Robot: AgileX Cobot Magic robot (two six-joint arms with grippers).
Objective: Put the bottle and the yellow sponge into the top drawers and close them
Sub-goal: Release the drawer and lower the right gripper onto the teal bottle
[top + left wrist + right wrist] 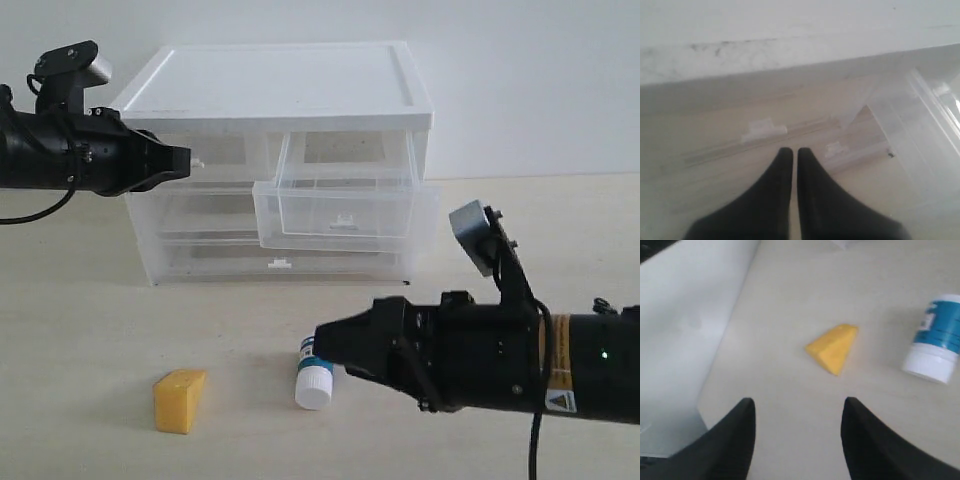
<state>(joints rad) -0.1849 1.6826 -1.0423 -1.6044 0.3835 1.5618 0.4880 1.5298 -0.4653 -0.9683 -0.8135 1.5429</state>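
Currently the right claw (320,345) is hovering partly open beside the bottle (313,378) lying on the desk (80,330) near the yellow sponge (179,400), risking a nudge that rolls it away, while the left claw (185,160) is sitting clenched by the closed left top drawer (225,150).

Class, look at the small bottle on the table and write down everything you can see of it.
The bottle is a small white cylinder, plastic by its look, with a white cap and a teal-blue label carrying white marks too blurred to read. It lies on its side on the pale table, cap towards the exterior camera, in front of the drawer chest and apart from the yellow sponge. Nothing grips it: the right gripper stands open near it, the bottle outside its jaws.
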